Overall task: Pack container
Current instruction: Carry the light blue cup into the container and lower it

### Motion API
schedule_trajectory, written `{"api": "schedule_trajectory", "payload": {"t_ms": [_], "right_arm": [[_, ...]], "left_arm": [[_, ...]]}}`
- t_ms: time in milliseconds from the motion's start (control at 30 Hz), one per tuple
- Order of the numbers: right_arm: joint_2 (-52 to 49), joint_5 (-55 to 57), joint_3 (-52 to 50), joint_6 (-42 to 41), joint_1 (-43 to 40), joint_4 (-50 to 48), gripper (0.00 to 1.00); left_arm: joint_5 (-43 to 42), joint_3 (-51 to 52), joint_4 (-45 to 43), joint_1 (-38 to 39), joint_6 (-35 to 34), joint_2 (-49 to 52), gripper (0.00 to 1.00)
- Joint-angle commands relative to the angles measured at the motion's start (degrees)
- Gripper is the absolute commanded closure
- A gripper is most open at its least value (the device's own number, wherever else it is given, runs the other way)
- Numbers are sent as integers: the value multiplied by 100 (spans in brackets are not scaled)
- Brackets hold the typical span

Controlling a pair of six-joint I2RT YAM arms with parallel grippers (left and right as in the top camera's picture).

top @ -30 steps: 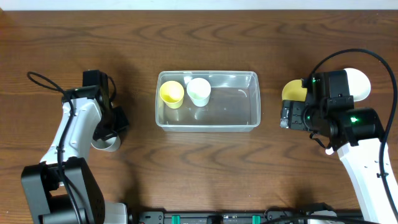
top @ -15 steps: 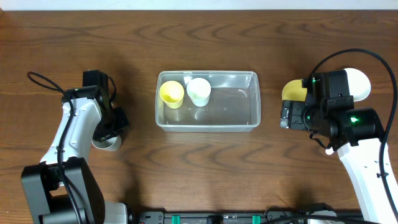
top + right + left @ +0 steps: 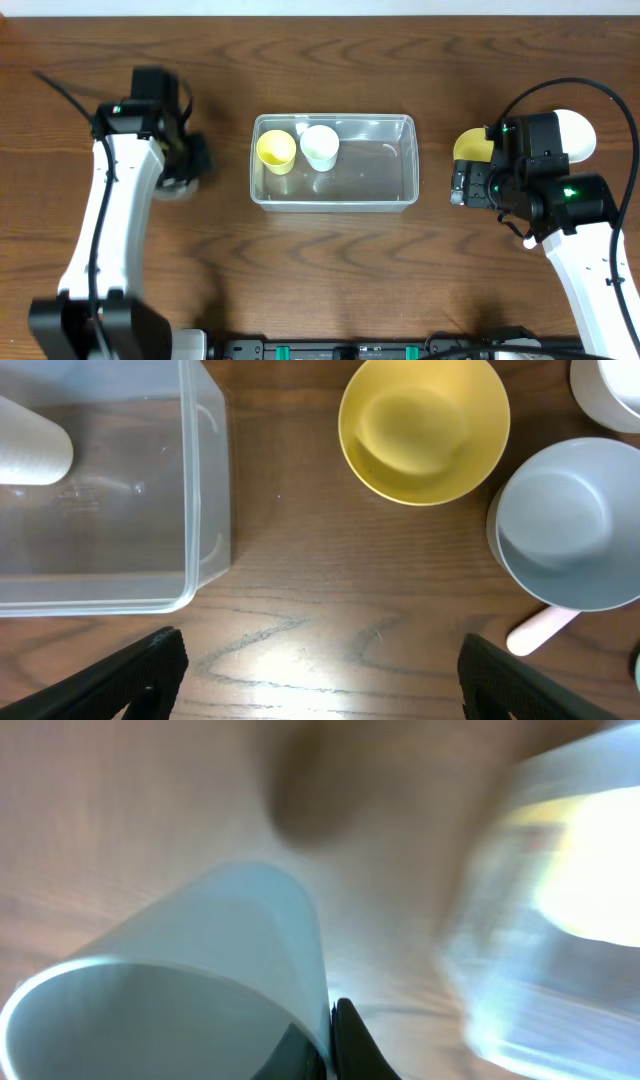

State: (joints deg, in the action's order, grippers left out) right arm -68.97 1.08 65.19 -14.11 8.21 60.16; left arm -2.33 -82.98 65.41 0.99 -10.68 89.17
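Since the left pincer (image 3: 336,1042) is clamped on one pale cup (image 3: 200,950), carry it level and release low inside the container (image 3: 412,160), central on the bench (image 3: 330,280), beside its one yellow cup (image 3: 276,150) and one white cup (image 3: 319,146). The right pincer (image 3: 320,680) stands apart, empty, near one yellow bowl (image 3: 424,430), one grey bowl (image 3: 560,530) and one white bowl (image 3: 612,378).

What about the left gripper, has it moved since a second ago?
Yes. The left gripper, holding a cup, moved farther back, now level with the container's middle.
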Motion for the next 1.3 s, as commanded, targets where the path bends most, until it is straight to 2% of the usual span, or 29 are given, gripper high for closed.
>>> {"api": "schedule_trajectory", "payload": {"t_ms": [0, 233, 467, 1267], "right_arm": [[-4, 11, 50, -72, -33, -46, 12], [-4, -46, 50, -109, -33, -55, 12], [-4, -48, 50, -111, -33, -52, 12], [-4, -46, 50, -109, -33, 13, 12]], "left_arm": [[42, -811, 186, 758, 592, -256, 94], [-144, -898, 505, 2107, 656, -33, 94], [-461, -732, 588, 2756, 570, 341, 94], [-452, -719, 350, 2785, 573, 1888, 94]]}}
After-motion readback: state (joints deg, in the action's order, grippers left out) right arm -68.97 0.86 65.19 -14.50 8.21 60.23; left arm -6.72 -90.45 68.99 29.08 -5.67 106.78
